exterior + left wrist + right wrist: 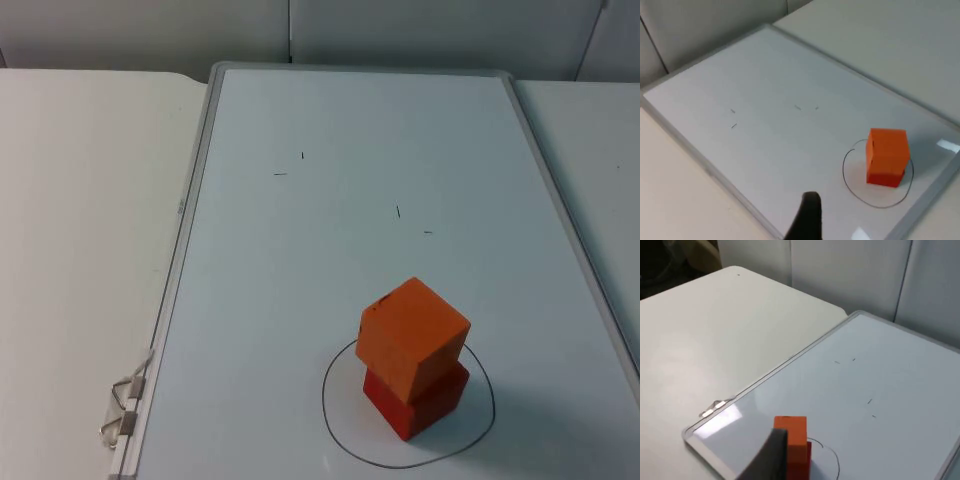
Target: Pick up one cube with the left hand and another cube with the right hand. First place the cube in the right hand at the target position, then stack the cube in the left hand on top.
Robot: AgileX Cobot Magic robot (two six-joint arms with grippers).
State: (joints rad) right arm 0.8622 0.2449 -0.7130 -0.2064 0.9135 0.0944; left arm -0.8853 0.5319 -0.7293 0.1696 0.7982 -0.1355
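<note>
A matte orange foam-like cube (412, 337) sits on top of a darker red cube (416, 397) of the same kind, and the pair stands inside a hand-drawn black circle (335, 425) on a white dry-erase board with a grey metal frame (300, 250), which lies flat on the white table top (80, 250). The upper cube is turned a little against the lower one, so its corners overhang slightly, yet it rests level and the stack stands upright. Judged from this, both placing steps look finished: the red cube is at the target and the orange one is stacked on it. The left gripper (807, 220) hangs above the board, well apart from the stack, with one black fingertip in sight and nothing in it; how wide it stands I cannot tell. The right gripper (771, 456) is raised over the near side of the board with the stack just beyond its blurred fingertip; it carries nothing that can be seen, and its opening cannot be told either. Two silver binder clips (122, 410) sit on the board's frame at the table side. What remains, as I judge it, is only to draw both arms away without brushing the stack, since the twisted upper cube would tip easily if nudged.
</note>
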